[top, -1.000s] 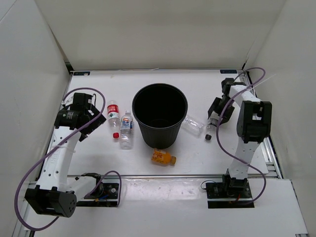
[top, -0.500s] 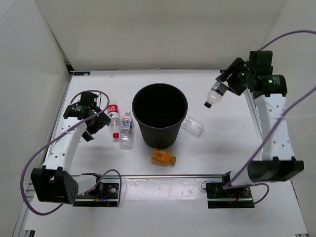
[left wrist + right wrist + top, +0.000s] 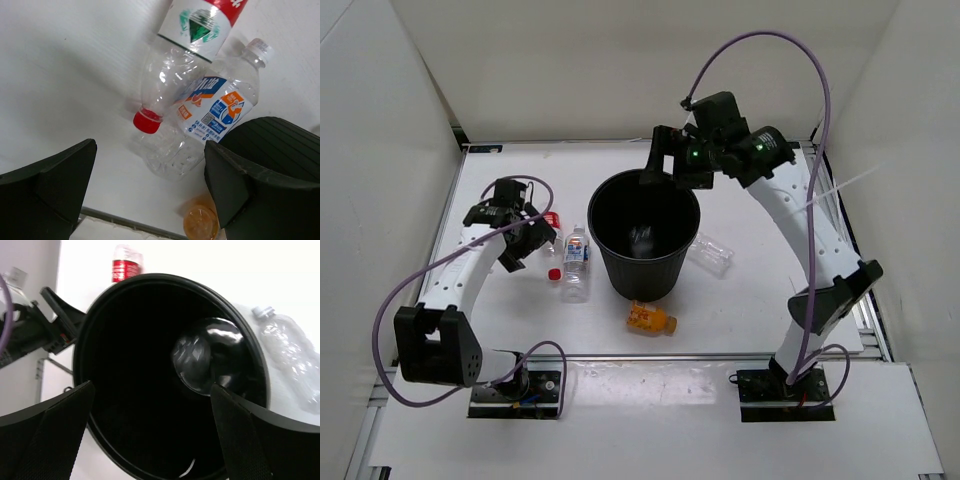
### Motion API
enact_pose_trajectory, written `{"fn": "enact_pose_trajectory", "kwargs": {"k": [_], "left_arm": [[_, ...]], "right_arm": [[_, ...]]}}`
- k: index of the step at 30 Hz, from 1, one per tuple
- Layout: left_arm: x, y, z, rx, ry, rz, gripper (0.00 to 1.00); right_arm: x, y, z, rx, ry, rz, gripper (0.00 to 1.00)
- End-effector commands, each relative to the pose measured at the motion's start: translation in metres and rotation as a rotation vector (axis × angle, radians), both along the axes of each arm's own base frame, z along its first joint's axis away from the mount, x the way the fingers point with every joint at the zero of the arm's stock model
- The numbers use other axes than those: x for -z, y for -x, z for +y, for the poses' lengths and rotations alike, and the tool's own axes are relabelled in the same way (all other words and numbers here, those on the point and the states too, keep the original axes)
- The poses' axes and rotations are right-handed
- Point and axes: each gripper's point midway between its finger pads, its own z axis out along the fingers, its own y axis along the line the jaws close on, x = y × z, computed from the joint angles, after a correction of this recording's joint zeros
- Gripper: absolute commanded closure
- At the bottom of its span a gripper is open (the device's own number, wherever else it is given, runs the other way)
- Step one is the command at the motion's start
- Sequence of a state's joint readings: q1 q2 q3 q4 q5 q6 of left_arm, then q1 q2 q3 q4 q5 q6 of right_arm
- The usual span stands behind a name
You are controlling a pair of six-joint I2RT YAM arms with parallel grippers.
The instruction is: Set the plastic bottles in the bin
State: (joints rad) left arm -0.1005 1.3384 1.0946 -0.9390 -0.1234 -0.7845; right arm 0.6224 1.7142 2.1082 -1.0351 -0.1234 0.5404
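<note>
The black bin stands mid-table. My right gripper hangs open over its far rim. Below it a clear bottle lies loose inside the bin, seen as a blurred clear bottle between my open right gripper's fingers. My left gripper is open, low over the red-label bottle. In the left wrist view that red-label bottle with its red cap and the blue-white-label bottle lie side by side ahead of the left gripper. The orange bottle lies in front of the bin.
A plain clear bottle lies on the table against the bin's right side, also visible as a plain clear bottle in the right wrist view. White walls enclose the table on three sides. A metal rail runs along the near edge.
My right arm swung from the table's right side to above the bin, opened, and let its bottle drop inside. My left gripper moved in over the red-label bottle.
</note>
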Motion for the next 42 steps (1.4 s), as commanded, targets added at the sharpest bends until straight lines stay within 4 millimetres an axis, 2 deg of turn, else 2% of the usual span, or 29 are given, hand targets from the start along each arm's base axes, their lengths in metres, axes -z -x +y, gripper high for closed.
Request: {"fn": "enact_pose_trajectory", "kwargs": {"k": [1,3,4,5,7,11,14,15,16,19,20,21,22,23,24,25,26,27,29,30,32,33,34,35,37,38,40,41,42], "left_arm": [[-0.011,-0.025,-0.004,0.055,-0.008,-0.1,0.0],[-0.008,-0.032,-0.006,0.099,-0.015,-0.108,0.0],[0.002,-0.039,-0.009,0.122,-0.012,-0.106,0.0],[0.008,-0.042,-0.012,0.144,-0.003,-0.096,0.0],[0.022,-0.046,-0.015,0.173,-0.013,-0.058,0.0],[0.066,-0.061,-0.005,0.182,-0.089,0.069,0.0],[0.088,-0.07,0.002,0.175,-0.114,0.124,0.0],[0.086,-0.077,0.001,0.175,-0.114,0.114,0.04],[0.086,-0.081,0.001,0.175,-0.114,0.112,0.17],[0.073,-0.083,0.004,0.148,-0.106,0.095,0.38],[0.065,-0.082,0.007,0.12,-0.098,0.091,0.47],[0.039,-0.087,0.012,0.082,-0.117,0.041,0.48],[0.021,-0.087,0.01,0.038,-0.097,0.012,0.48],[0.004,-0.08,0.012,0.014,-0.097,0.011,0.48],[-0.044,-0.085,0.006,0.004,-0.077,-0.113,0.48],[-0.071,-0.084,0.002,-0.004,-0.068,-0.181,0.48],[-0.1,-0.085,-0.016,0.02,-0.041,-0.271,0.48],[-0.154,-0.081,-0.021,0.026,-0.023,-0.432,0.46],[-0.205,-0.075,-0.049,0.098,0.053,-0.616,0.43],[-0.241,-0.068,-0.064,0.149,0.127,-0.763,0.42],[-0.265,-0.057,-0.092,0.266,0.183,-0.855,0.4],[-0.269,-0.053,-0.11,0.349,0.222,-0.857,0.39],[-0.281,-0.049,-0.124,0.419,0.236,-0.878,0.39],[-0.276,-0.042,-0.153,0.553,0.255,-0.86,0.38],[-0.268,-0.032,-0.177,0.652,0.278,-0.837,0.36],[-0.268,-0.018,-0.197,0.728,0.287,-0.836,0.34],[-0.249,-0.008,-0.219,0.806,0.289,-0.79,0.32],[-0.248,-0.002,-0.227,0.842,0.273,-0.796,0.31],[-0.242,0.014,-0.244,0.913,0.283,-0.783,0.31]], "right_arm": [[-0.066,0.014,-0.036,0.048,-0.018,-0.184,0.0],[-0.076,0.022,-0.052,0.073,-0.04,-0.218,0.0],[-0.085,0.034,-0.056,0.058,-0.067,-0.236,0.0],[-0.078,0.036,-0.058,0.051,-0.064,-0.216,0.0],[-0.082,0.046,-0.056,0.02,-0.089,-0.213,0.0],[-0.072,0.067,-0.053,-0.051,-0.097,-0.134,0.0],[-0.072,0.074,-0.054,-0.072,-0.096,-0.127,0.0],[-0.072,0.074,-0.055,-0.077,-0.091,-0.133,0.0],[-0.07,0.075,-0.055,-0.077,-0.086,-0.125,0.0],[-0.071,0.075,-0.058,-0.072,-0.075,-0.133,0.0],[-0.07,0.074,-0.059,-0.065,-0.07,-0.136,0.0],[-0.07,0.074,-0.059,-0.065,-0.07,-0.136,0.0],[-0.07,0.073,-0.06,-0.058,-0.065,-0.139,0.0],[-0.07,0.073,-0.06,-0.058,-0.065,-0.139,0.0],[-0.065,0.07,-0.061,-0.047,-0.05,-0.13,0.0],[-0.06,0.069,-0.062,-0.04,-0.039,-0.123,0.0],[-0.055,0.066,-0.064,-0.017,-0.024,-0.113,0.0],[-0.049,0.061,-0.068,0.016,-0.016,-0.093,0.0],[-0.032,0.055,-0.076,0.056,0.007,-0.056,0.0],[-0.03,0.045,-0.081,0.096,-0.003,-0.048,0.0],[-0.016,0.033,-0.096,0.179,-0.001,-0.01,0.0],[-0.014,0.025,-0.1,0.206,-0.013,-0.014,0.0],[-0.015,0.022,-0.102,0.213,-0.026,-0.022,0.0],[-0.017,0.013,-0.107,0.233,-0.042,-0.04,0.0],[-0.013,0.003,-0.112,0.258,-0.042,-0.041,0.0],[-0.008,-0.006,-0.12,0.294,-0.041,-0.022,0.0],[-0.005,-0.02,-0.124,0.318,-0.045,-0.029,0.0],[-0.003,-0.023,-0.126,0.327,-0.044,-0.028,0.0],[0.004,-0.029,-0.128,0.326,-0.038,-0.019,0.0]]}}
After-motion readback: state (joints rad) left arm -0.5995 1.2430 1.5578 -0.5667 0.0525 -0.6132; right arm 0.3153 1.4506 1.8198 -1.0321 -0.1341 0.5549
